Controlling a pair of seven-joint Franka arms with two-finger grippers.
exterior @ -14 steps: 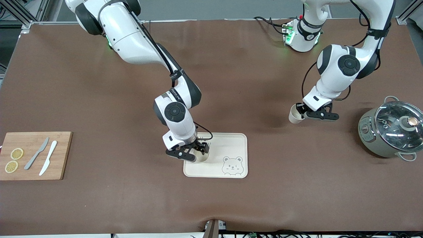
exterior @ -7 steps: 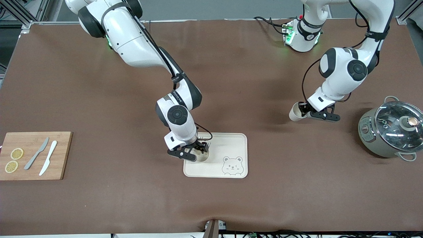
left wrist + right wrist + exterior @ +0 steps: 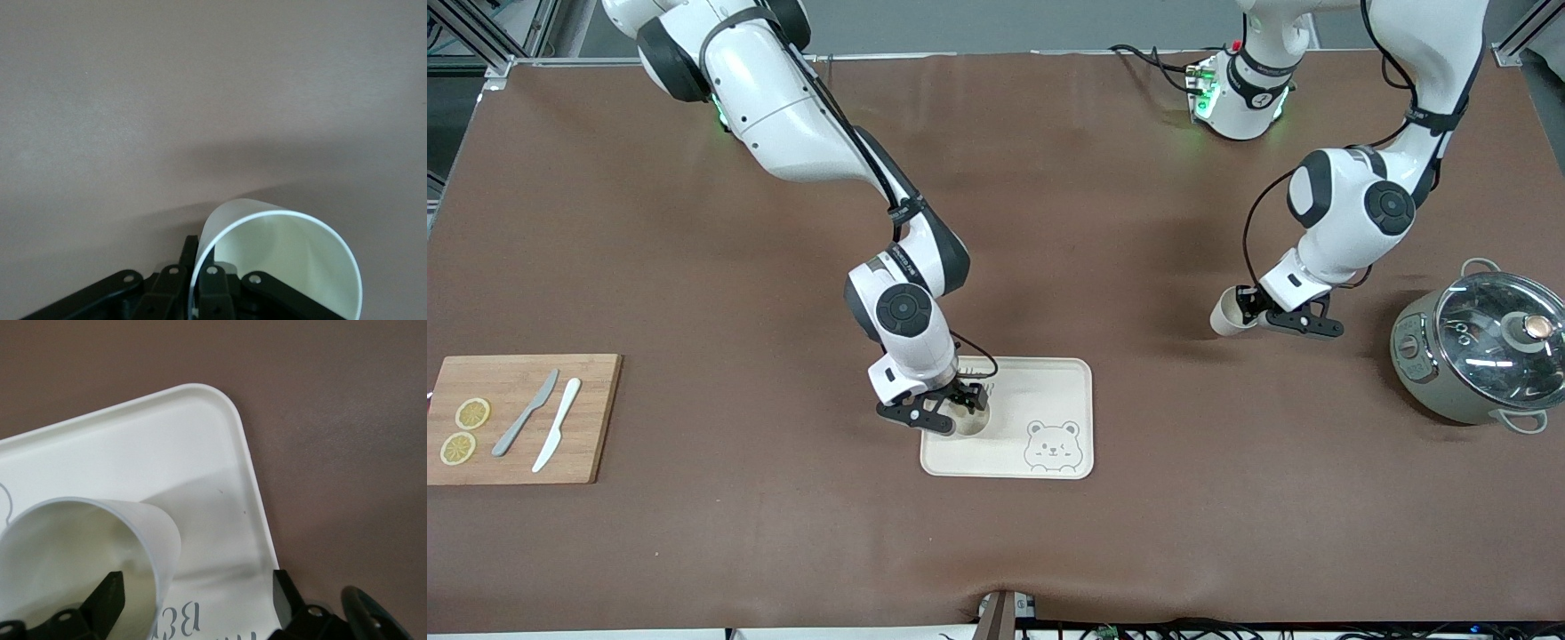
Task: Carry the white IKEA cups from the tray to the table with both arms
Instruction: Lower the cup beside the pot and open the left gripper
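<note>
Your left hand (image 3: 1249, 313) pinches one cup (image 3: 1225, 314) by its rim over the bare surface (image 3: 1138, 533). Your right hand (image 3: 953, 412), spread, straddles the rim of the other cup (image 3: 971, 423) on the tray (image 3: 1049, 382). They look light, stiff and slick: grip the wall gently.

light: even, bright, from overhead | shadows: soft, on table (image 3: 694, 267) beneath arms | glare: pot lid (image 3: 1498, 333) | focus: sharp
</note>
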